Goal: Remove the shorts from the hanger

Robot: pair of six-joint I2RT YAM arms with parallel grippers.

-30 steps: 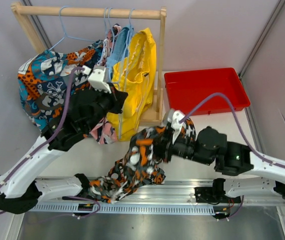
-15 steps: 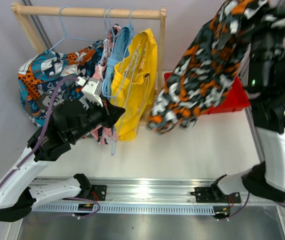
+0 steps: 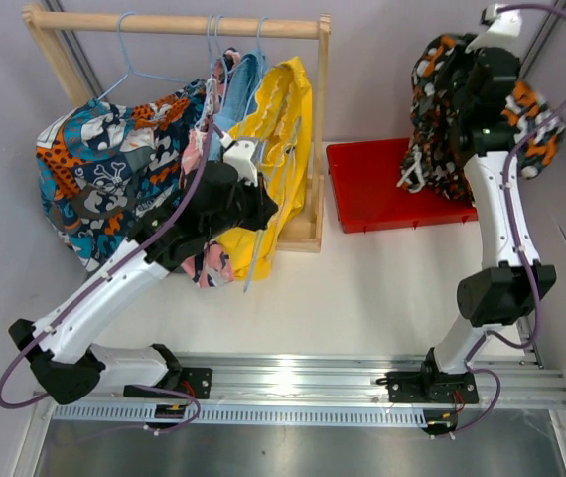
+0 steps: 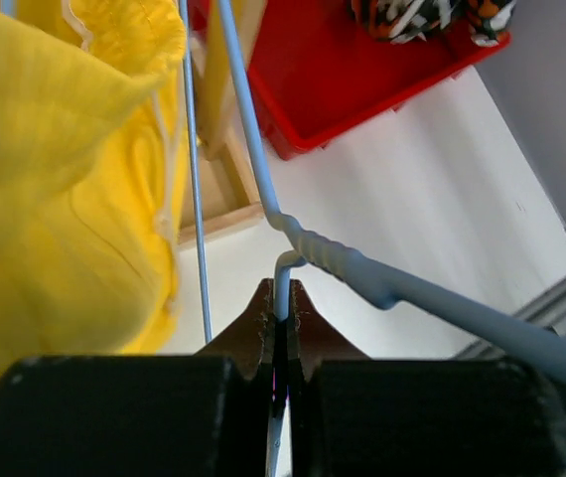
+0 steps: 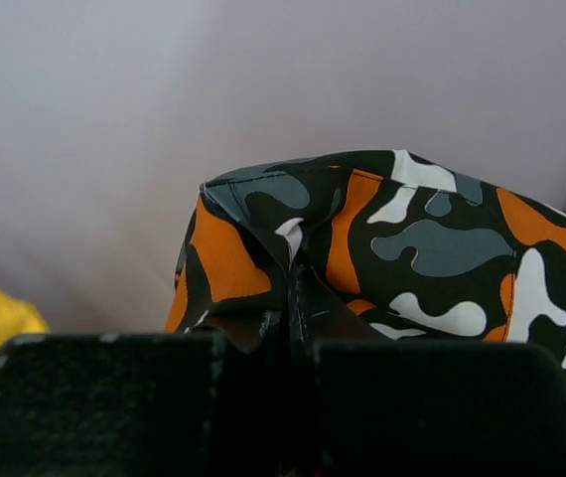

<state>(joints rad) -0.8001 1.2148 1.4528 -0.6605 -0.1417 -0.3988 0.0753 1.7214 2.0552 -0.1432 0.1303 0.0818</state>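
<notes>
Seen from above, the right arm (image 3: 501,209) hoists the black-orange-white shorts (image 3: 440,129) over the red tray (image 3: 377,194), seemingly to drop them there; the other pairs hang on the wooden rack (image 3: 174,22). On the left wrist view, the left hand (image 4: 281,313) is clamped shut on a light-blue hanger (image 4: 255,149) beside the yellow shorts (image 4: 55,179), likely to steady it. The right wrist view shows the right hand (image 5: 298,293) pinched closed on a fold of the blotched fabric.

The top camera looks down from above the near edge over the whole table (image 3: 382,288). The left wrist camera sits close on a blue hanger (image 4: 323,260), facing far-right — sharing the red tray (image 4: 313,89) and yellow shorts (image 4: 55,199) with the top view. The right wrist camera hugs the blotched shorts (image 5: 412,248), with the wall (image 5: 164,99) behind.
</notes>
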